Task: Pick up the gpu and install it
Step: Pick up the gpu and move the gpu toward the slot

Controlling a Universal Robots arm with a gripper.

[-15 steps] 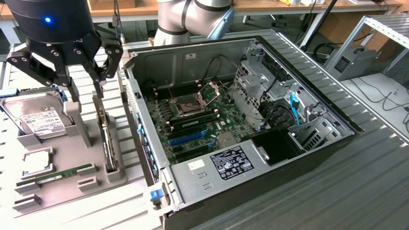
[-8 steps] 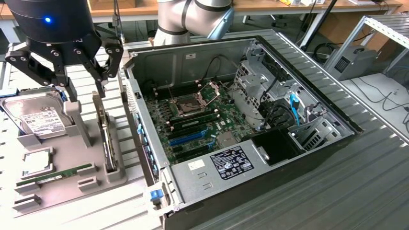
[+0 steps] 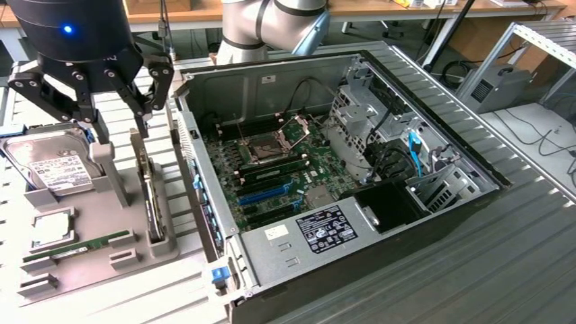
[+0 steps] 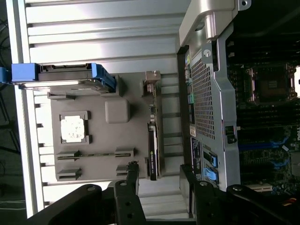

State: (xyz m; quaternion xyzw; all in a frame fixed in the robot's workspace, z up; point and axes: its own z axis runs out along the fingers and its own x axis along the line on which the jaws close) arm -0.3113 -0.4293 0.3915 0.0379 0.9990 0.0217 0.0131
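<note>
The gpu (image 3: 150,196) stands on its long edge in a slot of the grey tray (image 3: 90,270), on the tray side nearest the case (image 3: 360,135). The tray rests on the ribbed tabletop (image 3: 504,256). The card presents as a thin dark board. In the wrist view it is seen edge-on, with a pale metal bracket at the end away from the fingers and a small green marking near the other end. The end effector (image 3: 121,128) hangs above the card with its jaws spread wide and grips nothing. In the wrist view one finger (image 4: 132,171) stands to each side of the card's line. Contact between fingers and card cannot be determined. The card's broad faces are not readable from either angle, and its lower edge is sunk in the slot. The end effector's body is cut off at the frame edge in the exterior view. A hard drive (image 3: 54,169) occupies the tray's far corner, well apart from the card.
</note>
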